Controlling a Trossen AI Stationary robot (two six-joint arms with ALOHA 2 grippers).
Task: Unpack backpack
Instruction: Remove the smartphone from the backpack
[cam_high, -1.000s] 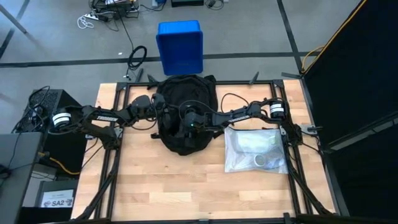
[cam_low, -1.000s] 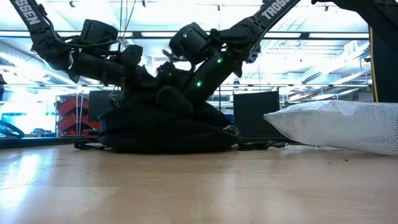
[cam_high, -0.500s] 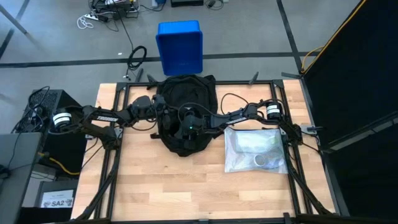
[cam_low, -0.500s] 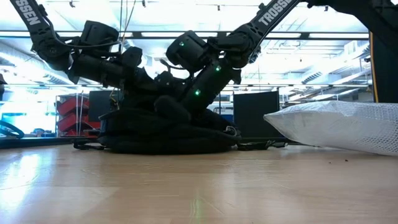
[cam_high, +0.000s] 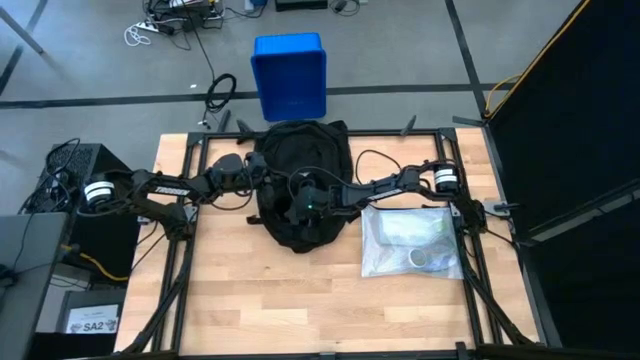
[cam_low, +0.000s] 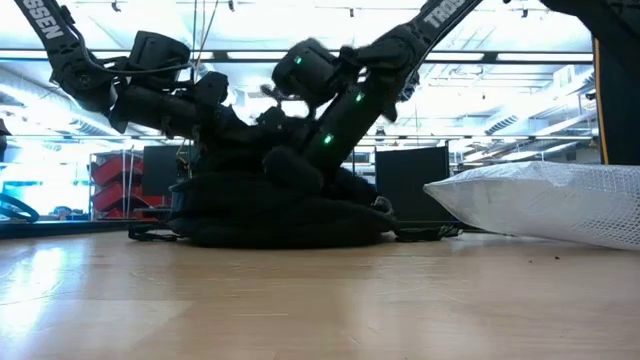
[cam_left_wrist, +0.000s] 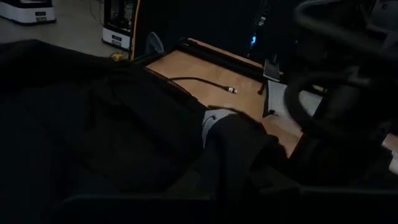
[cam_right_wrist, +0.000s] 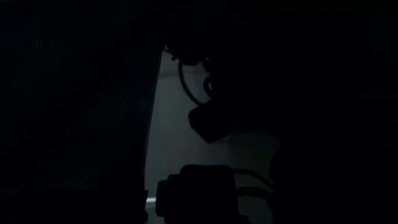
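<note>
Black backpack (cam_high: 300, 170), R tool (cam_high: 285, 205) reaching inside.

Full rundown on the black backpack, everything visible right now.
The large black fabric backpack lies slumped flat at the far middle of the wooden table, rounded end toward the near edge. The left gripper is shut at its left side; the right gripper reaches into it. The white plastic bag lies apart, to its right.

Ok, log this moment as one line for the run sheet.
backpack: lying on table | left gripper: shut, at its left edge | right gripper: closed on something wide inside it | clear bag: already out, alongside
</note>
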